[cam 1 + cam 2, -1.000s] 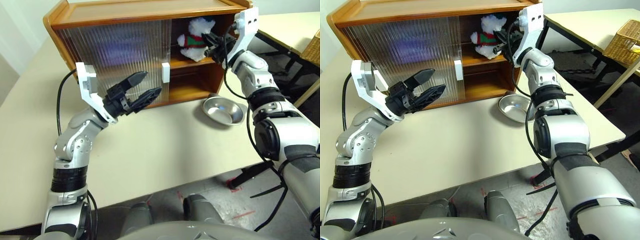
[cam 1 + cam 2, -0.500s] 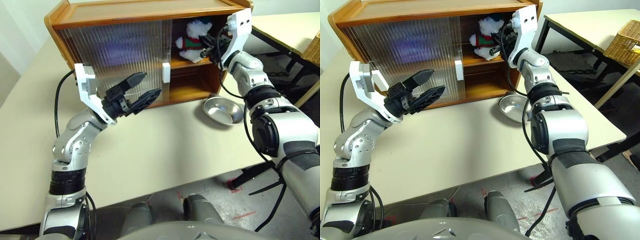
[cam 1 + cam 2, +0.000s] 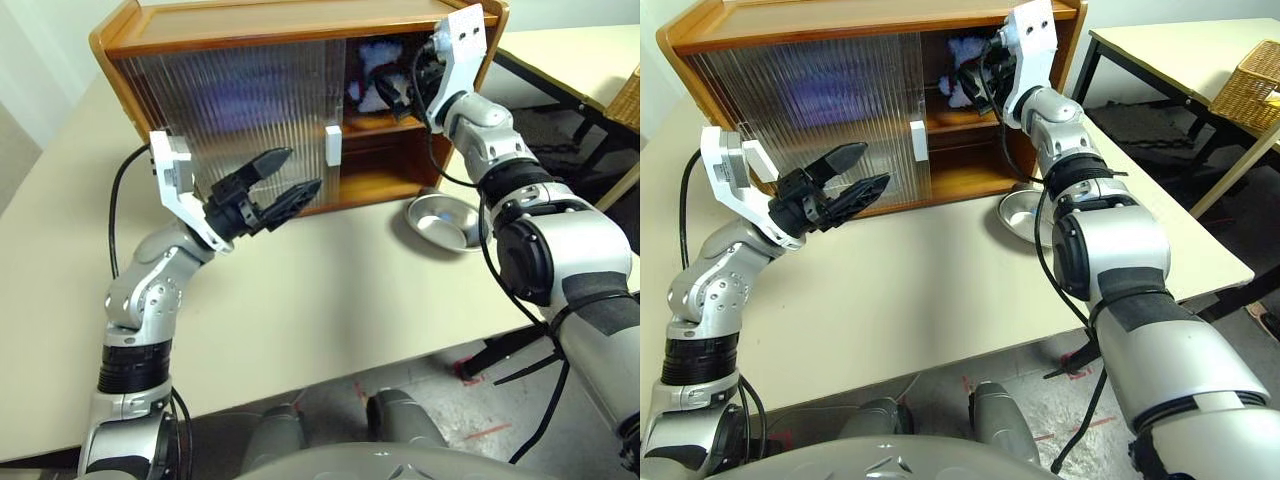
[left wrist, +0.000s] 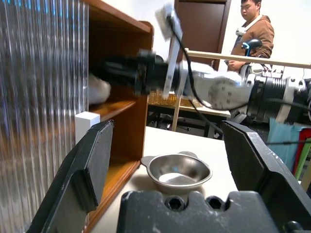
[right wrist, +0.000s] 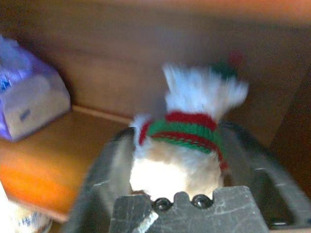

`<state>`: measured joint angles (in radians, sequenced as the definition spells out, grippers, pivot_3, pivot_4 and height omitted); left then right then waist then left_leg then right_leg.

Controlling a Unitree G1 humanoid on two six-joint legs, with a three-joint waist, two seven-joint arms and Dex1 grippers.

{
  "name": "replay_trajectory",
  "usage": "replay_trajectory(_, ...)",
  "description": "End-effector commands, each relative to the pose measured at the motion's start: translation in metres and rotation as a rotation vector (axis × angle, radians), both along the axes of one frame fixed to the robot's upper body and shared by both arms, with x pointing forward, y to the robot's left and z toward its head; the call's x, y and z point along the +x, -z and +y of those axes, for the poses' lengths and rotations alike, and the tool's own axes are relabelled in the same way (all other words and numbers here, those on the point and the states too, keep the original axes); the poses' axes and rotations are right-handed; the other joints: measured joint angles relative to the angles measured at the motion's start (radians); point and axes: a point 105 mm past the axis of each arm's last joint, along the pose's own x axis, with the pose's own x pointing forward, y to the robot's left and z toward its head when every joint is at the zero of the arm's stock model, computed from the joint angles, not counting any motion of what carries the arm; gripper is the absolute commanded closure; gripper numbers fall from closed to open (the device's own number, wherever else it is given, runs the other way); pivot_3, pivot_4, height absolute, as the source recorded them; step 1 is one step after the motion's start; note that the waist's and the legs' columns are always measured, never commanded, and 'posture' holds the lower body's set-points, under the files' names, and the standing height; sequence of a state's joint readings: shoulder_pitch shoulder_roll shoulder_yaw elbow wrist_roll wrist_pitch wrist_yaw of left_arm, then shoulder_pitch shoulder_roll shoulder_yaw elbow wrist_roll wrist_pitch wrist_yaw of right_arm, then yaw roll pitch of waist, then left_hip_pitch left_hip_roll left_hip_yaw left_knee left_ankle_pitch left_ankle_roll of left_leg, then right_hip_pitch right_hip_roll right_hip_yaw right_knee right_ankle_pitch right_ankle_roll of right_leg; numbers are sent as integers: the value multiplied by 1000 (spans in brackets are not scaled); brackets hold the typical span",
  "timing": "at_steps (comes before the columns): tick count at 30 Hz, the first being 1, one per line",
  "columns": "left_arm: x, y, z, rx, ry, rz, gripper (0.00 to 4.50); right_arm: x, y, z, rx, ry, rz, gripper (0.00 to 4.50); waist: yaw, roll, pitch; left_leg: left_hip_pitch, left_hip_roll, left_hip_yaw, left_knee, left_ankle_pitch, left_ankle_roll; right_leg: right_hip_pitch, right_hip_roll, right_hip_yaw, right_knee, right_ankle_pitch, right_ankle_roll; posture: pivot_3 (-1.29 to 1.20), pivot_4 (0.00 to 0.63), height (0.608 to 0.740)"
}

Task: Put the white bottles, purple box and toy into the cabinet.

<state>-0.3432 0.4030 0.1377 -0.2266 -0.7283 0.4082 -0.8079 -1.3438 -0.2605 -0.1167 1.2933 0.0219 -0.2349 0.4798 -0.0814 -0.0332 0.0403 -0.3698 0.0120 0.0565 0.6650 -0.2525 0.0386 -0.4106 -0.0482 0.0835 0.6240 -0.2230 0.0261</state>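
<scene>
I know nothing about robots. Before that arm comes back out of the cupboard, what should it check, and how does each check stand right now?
1. Toy inside the cabinet, above the upper shelf: ok.
2. Toy resting steadily on the shelf: cannot tell.
3. Right claw free of the toy: not yet.
4. Purple box on the same shelf, apart from the toy: ok.
5. Left claw open, empty, hovering before the ribbed door: ok.
6. Steel dish on the table, below the arm: ok.

A shallow steel dish point(image 3: 446, 219) sits on the beige table point(image 3: 300, 300); a wicker basket point(image 3: 1247, 85) rests on another table.
</scene>
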Motion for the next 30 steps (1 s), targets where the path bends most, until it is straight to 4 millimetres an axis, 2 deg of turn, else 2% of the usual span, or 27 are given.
replay_trajectory(1, -4, -1, -6, 5, 17, -12, 0, -3, -24, -3, 2, -6, -86, 24, 2, 0, 0, 0, 0, 0, 0, 0, 0, 0, 0, 0, 0, 0, 0, 76, 0, 740)
replay_trajectory(5, -4, 0, -8, 0, 23, -9, 0, -7, -39, -5, 26, -25, -140, 24, 6, 0, 0, 0, 0, 0, 0, 0, 0, 0, 0, 0, 0, 0, 0, 69, 0, 740)
replay_trajectory(8, -4, 0, -9, -2, 27, -7, 0, -13, -39, -9, 39, -66, -175, 24, 7, 0, 0, 0, 0, 0, 0, 0, 0, 0, 0, 0, 0, 0, 0, 63, 0, 740)
replay_trajectory(11, -3, 0, -10, -2, 30, -7, 0, -19, -27, -13, 43, -102, -164, 24, 14, 0, 0, -1, 0, 0, 0, 0, 0, 0, 0, 0, 0, 0, 0, 49, 0, 740)
replay_trajectory(14, -2, 0, -11, -4, 40, -6, 0, -34, -2, -23, 28, -135, -158, 24, 18, 0, 0, -1, 0, 0, 0, 0, 0, 0, 0, 0, -1, 0, 0, 37, 0, 740)
replay_trajectory(17, -1, -1, -13, -5, 49, -7, 0, -50, 11, -28, 58, -157, -141, 24, 20, 0, 0, -2, 0, -1, 0, 0, 0, 0, -1, -1, 0, 0, 0, 23, 0, 740)
replay_trajectory(20, 1, -2, -14, -5, 55, -8, 0, -79, 24, -37, 89, -177, -122, 24, 20, 0, 0, -2, 0, -1, 0, 0, 0, -1, -1, -1, 1, 0, 0, 3, 0, 740)
replay_trajectory(23, 1, -2, -15, -4, 64, -7, 0, -100, 31, -47, 121, -167, -95, 24, 18, 0, 0, -1, 0, -1, 0, 0, 0, -1, -1, -1, 1, 0, 1, -7, 0, 740)
replay_trajectory(26, 2, -2, -15, -4, 71, -6, 0, -115, 42, -66, 192, -127, -26, 24, 17, 0, 0, -1, 0, 1, 0, 0, 0, -1, 0, 0, 0, -2, 4, -16, 0, 740)
replay_trajectory(30, 2, -1, -17, -4, 81, -4, 0, -124, 60, -104, 351, -18, 93, 24, 17, 0, 0, 0, 0, 2, 2, 0, 0, 1, 0, 1, 0, -4, 5, -24, 0, 740)
